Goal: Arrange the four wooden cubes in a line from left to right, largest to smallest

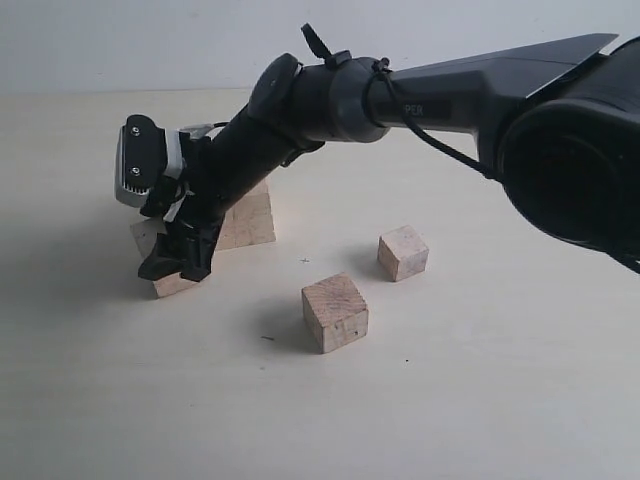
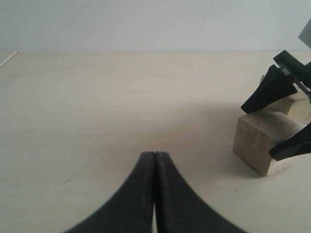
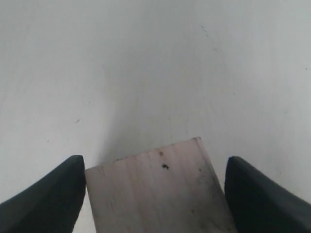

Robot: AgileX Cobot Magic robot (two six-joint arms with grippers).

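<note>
Pale raw-wood cube with dark specks (image 3: 155,199) sits on the cream worktop (image 3: 146,73) between the black fingers (image 3: 53,194) of the right gripper (image 3: 155,160), and we see those fingers spread wide to either side of it: both press against its sides, so it is clamped. Just behind that cube stands a larger pale wooden block (image 1: 252,218), partly hidden by the black arm (image 1: 420,95). Well apart, toward the right of the exterior view, we find a middling pale wooden cube (image 1: 335,312) nearer the camera and a smaller pale wooden cube (image 1: 403,252) beyond it. The left gripper (image 2: 154,155) faces the clamped cube across the worktop, its fingers pressed together with nothing between them.
</note>
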